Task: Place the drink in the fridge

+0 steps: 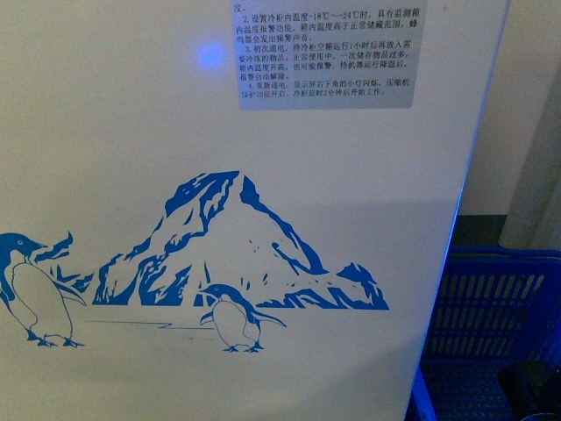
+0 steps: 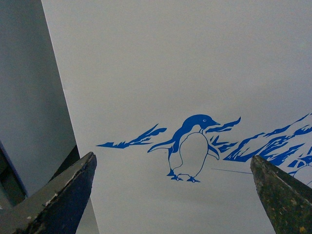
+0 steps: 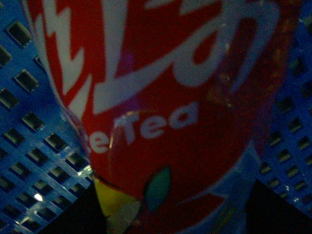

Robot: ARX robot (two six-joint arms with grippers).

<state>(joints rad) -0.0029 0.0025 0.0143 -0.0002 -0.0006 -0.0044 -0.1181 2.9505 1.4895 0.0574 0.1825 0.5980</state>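
The fridge (image 1: 131,175) fills the front view as a white wall with a blue mountain-and-penguin print and a grey label of Chinese text at the top. Its lid and baskets are out of view. The left wrist view shows the same white wall (image 2: 195,73) with one penguin close ahead; my left gripper (image 2: 173,195) is open and empty, its dark fingertips (image 2: 73,190) wide apart. In the right wrist view my right gripper is shut on the drink bottle (image 3: 161,97), whose red label with white "Tea" lettering fills the frame; the fingers show as black shapes at the bottom, on both sides of it.
A blue plastic mesh crate (image 1: 491,324) stands at the fridge's lower right, and it surrounds the bottle in the right wrist view (image 3: 29,136). A dark round object (image 1: 530,386) sits in it. A grey surface (image 2: 24,97) lies beside the fridge's edge.
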